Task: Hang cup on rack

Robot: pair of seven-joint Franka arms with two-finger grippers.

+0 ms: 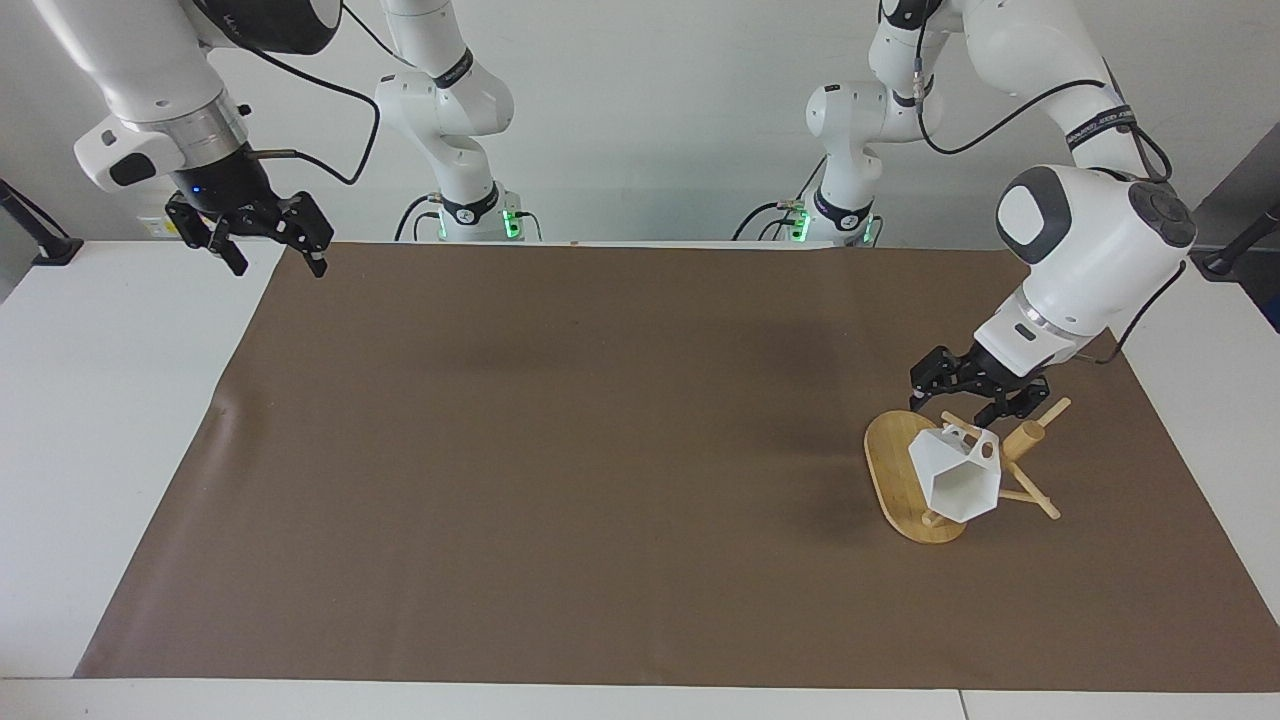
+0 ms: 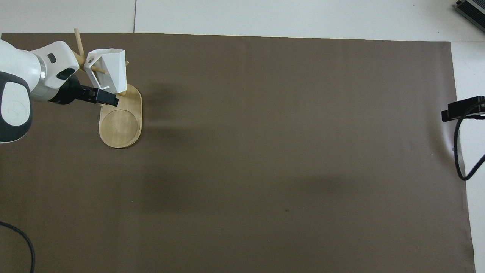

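Note:
The white faceted cup [image 1: 957, 472] [image 2: 108, 71] hangs by its handle hole on a thin peg of the bamboo rack [image 1: 893, 470] [image 2: 120, 127], its hexagonal mouth tipped away from the robots. The rack stands at the left arm's end of the table. My left gripper [image 1: 955, 402] [image 2: 101, 95] hovers just above the cup's handle, open and apart from the cup. My right gripper [image 1: 279, 263] [image 2: 460, 113] waits open and empty, high over the brown mat's edge at the right arm's end.
A brown mat [image 1: 600, 450] covers most of the white table [image 1: 90, 400]. The rack's free pegs [image 1: 1035, 500] stick out from the post toward the table's end. A black cable [image 2: 456, 151] hangs from the right arm.

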